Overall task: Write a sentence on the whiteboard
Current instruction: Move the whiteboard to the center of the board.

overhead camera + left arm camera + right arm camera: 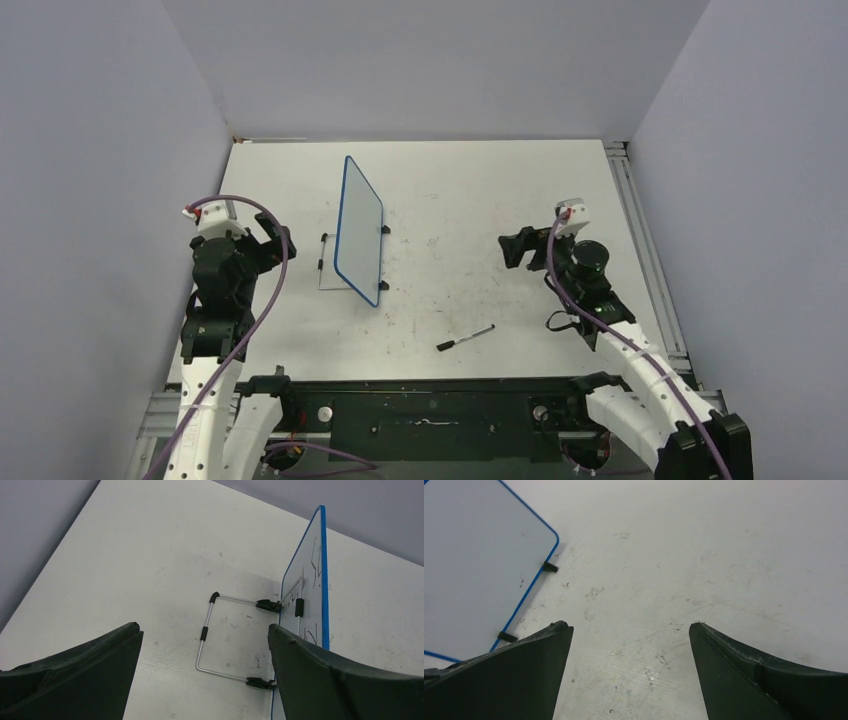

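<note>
The whiteboard point(360, 225), white with a thin blue frame, stands tilted on the table, propped by a wire stand point(323, 262). In the left wrist view the board point(307, 587) shows edge-on, with a few thin black marker strokes point(315, 562) that I cannot read as the sentence. The face in the right wrist view point(474, 555) is blank. A black marker point(465, 338) lies on the table in front of the board. My left gripper point(268, 243) point(202, 626) is open and empty, left of the stand. My right gripper point(520, 250) point(629, 625) is open and empty, right of the board.
The wire stand point(205, 630) lies flat behind the board with black clips at its foot. Grey walls close in the table on three sides. A metal rail point(640, 230) runs along the right edge. The tabletop point(704, 555) is scuffed with dark smudges.
</note>
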`<act>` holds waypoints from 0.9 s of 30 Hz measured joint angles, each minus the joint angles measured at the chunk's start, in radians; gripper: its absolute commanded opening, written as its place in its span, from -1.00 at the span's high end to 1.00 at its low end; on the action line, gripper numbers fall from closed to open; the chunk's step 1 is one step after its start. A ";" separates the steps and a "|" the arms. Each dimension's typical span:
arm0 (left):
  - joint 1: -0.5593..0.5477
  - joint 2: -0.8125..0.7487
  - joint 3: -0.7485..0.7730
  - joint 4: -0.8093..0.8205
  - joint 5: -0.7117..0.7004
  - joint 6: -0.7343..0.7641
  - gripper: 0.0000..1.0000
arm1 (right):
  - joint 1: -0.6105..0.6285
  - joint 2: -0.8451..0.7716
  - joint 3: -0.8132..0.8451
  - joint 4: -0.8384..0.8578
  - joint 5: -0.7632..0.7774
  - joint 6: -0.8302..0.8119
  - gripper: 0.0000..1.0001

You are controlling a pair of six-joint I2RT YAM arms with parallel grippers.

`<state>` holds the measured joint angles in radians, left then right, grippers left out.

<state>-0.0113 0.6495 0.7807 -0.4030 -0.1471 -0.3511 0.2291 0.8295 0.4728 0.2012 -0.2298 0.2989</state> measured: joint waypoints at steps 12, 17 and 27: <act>0.032 0.003 -0.003 0.000 0.050 0.022 -0.92 | 0.291 0.542 0.050 0.220 -0.097 -0.075 -0.73; 0.035 0.011 -0.004 0.000 0.067 0.022 -0.92 | 0.383 0.757 0.151 0.288 -0.135 -0.122 -0.59; 0.041 0.018 -0.004 0.000 0.074 0.023 -0.92 | 0.503 0.964 0.304 0.357 -0.191 -0.232 -0.35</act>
<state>0.0296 0.6670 0.7765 -0.4030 -0.0727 -0.3286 0.7319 1.7931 0.7765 0.5587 -0.4210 0.0673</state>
